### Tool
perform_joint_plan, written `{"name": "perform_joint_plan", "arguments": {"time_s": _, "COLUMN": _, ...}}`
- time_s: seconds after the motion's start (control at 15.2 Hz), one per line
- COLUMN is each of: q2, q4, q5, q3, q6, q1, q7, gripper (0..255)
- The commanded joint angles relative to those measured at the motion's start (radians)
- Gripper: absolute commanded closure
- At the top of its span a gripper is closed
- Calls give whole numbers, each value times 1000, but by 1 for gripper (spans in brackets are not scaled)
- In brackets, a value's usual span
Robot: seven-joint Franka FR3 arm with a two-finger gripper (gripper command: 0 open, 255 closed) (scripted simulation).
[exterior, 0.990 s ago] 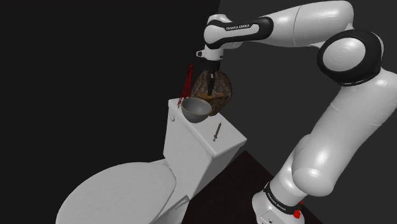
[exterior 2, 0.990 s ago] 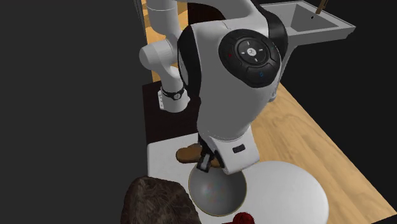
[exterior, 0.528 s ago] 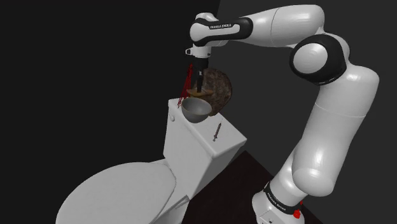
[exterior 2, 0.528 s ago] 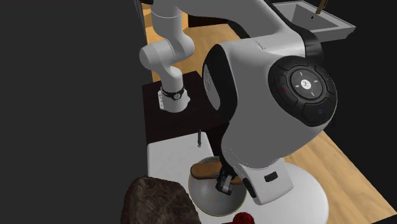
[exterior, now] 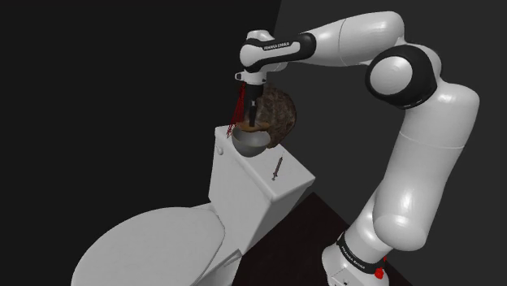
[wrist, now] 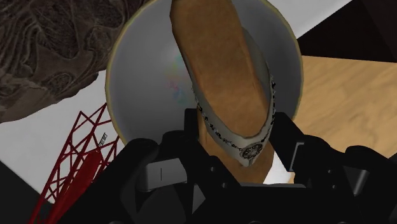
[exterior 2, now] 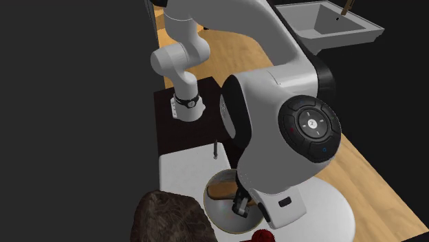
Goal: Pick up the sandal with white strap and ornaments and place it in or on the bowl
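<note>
Pincer (wrist: pixel 238 130) is closed narrow on the sandal (wrist: pixel 219 70), one black finger (wrist: pixel 193 124) against each side at the strap end. You've got one sandal: tan sole, white strap with small ornaments. It sits tilted inside the bowl (wrist: pixel 140 83), its far end leaning up the inner wall.

One bowl, grey with a thin yellowish rim, on the toilet tank lid (exterior: pixel 244 175). In the second exterior view the gripper (exterior 2: pixel 240 205) reaches down into the bowl (exterior 2: pixel 223 218).

Around the bowl you can count:
- one rough brown lump (wrist: pixel 57 51), just beside the rim
- one red lattice tower (wrist: pixel 76 159), near it
- one small dark tool (exterior: pixel 277 168), lying apart on the lid

One toilet seat cover (exterior: pixel 154 244), closed, below the tank. One sink (exterior 2: pixel 323 24) well apart, over wooden floor (exterior 2: pixel 371 172).
</note>
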Motion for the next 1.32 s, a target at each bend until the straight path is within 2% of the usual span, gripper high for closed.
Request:
{"name": "perform_joint_plan", "arguments": {"time_s": 0.0, "q2": 6, "q4": -19, "q5": 2, "q3": 0, "q6": 26, "q1": 0, "q7": -1, "gripper": 255}}
{"name": "perform_joint_plan", "arguments": {"time_s": 0.2, "q2": 21, "q4": -48, "q5": 5, "q3": 1, "q6": 69, "q1": -1, "q7": -3, "gripper": 255}}
{"name": "perform_joint_plan", "arguments": {"time_s": 0.73, "q2": 21, "q4": -48, "q5": 5, "q3": 2, "q6": 69, "q1": -1, "q7": -3, "gripper": 255}}
{"name": "perform_joint_plan", "arguments": {"time_s": 0.79, "q2": 21, "q4": -48, "q5": 5, "q3": 2, "q6": 69, "q1": -1, "q7": -3, "gripper": 0}}
{"name": "perform_joint_plan", "arguments": {"time_s": 1.12, "q2": 21, "q4": -48, "q5": 5, "q3": 2, "q6": 69, "q1": -1, "q7": -3, "gripper": 0}}
{"name": "perform_joint_plan", "arguments": {"time_s": 1.25, "q2": 18, "q4": 16, "q5": 4, "q3": 1, "q6": 3, "q1": -2, "q7": -2, "gripper": 0}}
